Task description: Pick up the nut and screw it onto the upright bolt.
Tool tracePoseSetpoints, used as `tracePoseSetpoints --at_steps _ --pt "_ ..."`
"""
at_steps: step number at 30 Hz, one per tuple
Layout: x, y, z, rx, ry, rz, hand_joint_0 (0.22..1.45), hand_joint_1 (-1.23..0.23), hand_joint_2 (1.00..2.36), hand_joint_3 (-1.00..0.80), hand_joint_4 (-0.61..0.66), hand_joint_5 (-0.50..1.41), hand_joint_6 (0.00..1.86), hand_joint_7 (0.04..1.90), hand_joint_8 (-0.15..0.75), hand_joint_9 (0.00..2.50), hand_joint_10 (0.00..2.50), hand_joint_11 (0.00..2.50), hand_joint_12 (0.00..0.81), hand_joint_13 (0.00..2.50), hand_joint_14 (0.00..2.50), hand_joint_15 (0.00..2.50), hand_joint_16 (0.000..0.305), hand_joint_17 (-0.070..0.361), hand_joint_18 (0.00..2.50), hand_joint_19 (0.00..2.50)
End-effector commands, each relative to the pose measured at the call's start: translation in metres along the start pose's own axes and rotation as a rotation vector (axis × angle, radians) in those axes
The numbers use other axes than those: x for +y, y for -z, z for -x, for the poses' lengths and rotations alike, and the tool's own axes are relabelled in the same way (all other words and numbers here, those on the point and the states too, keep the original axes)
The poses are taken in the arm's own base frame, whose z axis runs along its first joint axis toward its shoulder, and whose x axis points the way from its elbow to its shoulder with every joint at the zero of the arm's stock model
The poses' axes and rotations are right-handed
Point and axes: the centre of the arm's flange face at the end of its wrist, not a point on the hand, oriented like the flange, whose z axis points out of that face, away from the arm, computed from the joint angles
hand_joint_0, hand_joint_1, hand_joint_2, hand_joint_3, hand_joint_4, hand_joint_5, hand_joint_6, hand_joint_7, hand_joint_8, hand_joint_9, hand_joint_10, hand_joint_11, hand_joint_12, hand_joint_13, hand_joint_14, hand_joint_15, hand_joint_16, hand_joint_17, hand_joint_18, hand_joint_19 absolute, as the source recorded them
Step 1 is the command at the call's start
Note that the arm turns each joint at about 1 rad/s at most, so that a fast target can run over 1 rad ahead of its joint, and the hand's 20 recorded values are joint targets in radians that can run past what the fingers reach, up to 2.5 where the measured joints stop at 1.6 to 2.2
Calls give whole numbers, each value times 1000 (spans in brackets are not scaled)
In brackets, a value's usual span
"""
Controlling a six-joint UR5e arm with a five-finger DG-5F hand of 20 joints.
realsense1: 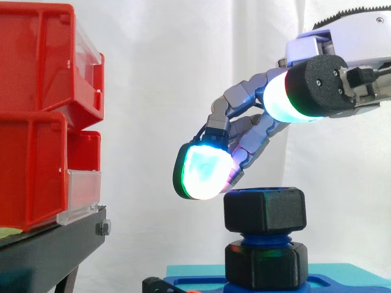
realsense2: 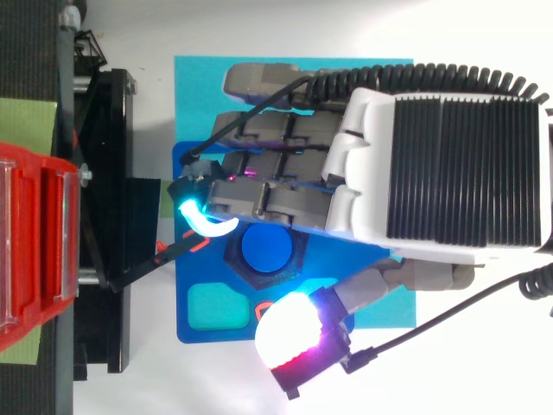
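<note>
The hand's (realsense2: 449, 164) fingers (realsense1: 204, 171) hang loosely bent, gripping nothing, with the thumb held well clear and higher up. Just under the glowing fingertip sits the black nut (realsense1: 264, 210) on the upright blue bolt (realsense2: 266, 248). A second black nut (realsense1: 266, 265) sits lower, on the blue base (realsense1: 201, 284). Beyond the fingertips stand red bins (realsense1: 36, 110).

Open room lies between the red bins (realsense1: 36, 116) and the bolt (realsense2: 263, 249).
</note>
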Motion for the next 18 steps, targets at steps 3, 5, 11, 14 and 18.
tracePoseSetpoints --at_steps 3,5,11,14,18 --pt "4 0 -1 1 1 4 518 -225 1000 -500 201 -103 503 847 252 699 0 0 266 575 0 0 23 51 216 0" --pt "4 0 -1 5 1 5 519 -226 1000 -500 204 -101 503 847 253 702 0 0 264 578 0 0 23 51 219 0" --pt "3 0 -2 6 1 5 522 -229 1000 -500 217 -95 503 857 259 723 0 0 263 598 0 0 22 50 237 0" --pt "2 2 -9 17 3 4 522 -229 1000 -500 218 -90 503 873 258 725 0 0 263 596 0 0 22 50 238 0" --pt "1 2 -9 17 3 3 522 -229 1000 -500 228 -85 503 905 258 733 0 0 261 600 0 0 22 50 247 0"
